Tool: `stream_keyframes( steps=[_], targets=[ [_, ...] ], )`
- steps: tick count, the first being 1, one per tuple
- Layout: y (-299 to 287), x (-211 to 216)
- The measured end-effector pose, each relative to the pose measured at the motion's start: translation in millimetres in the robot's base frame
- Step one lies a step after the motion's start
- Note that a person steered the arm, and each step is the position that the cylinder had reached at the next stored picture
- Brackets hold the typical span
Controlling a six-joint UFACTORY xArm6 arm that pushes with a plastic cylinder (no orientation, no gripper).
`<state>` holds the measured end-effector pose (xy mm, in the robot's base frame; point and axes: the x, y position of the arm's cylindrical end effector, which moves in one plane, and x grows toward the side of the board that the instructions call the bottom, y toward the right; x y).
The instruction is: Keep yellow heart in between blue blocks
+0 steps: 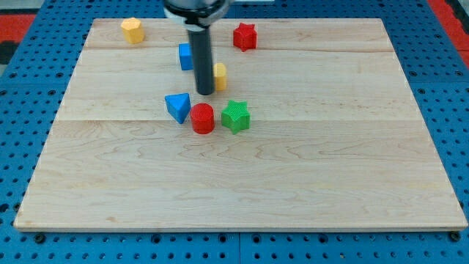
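Note:
My tip (204, 92) stands just left of and touching or nearly touching a yellow block (219, 75), mostly hidden by the rod, so its shape is unclear. A blue block (185, 56) sits behind the rod to the upper left, partly hidden. A blue triangular block (177, 107) lies below and left of the tip. A second yellow block (132, 30) sits near the board's top left.
A red cylinder (202, 118) and a green star-like block (236, 116) lie side by side just below the tip. A red star-like block (245, 36) sits near the top edge. The wooden board (330, 161) rests on blue pegboard.

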<state>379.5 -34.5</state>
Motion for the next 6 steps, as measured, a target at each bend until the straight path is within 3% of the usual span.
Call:
stream_keyframes(
  steps=[2,4,6],
  targets=[
    [53.6,-25.6],
    [30.3,-37.9],
    [-13.9,-18.6]
  ],
)
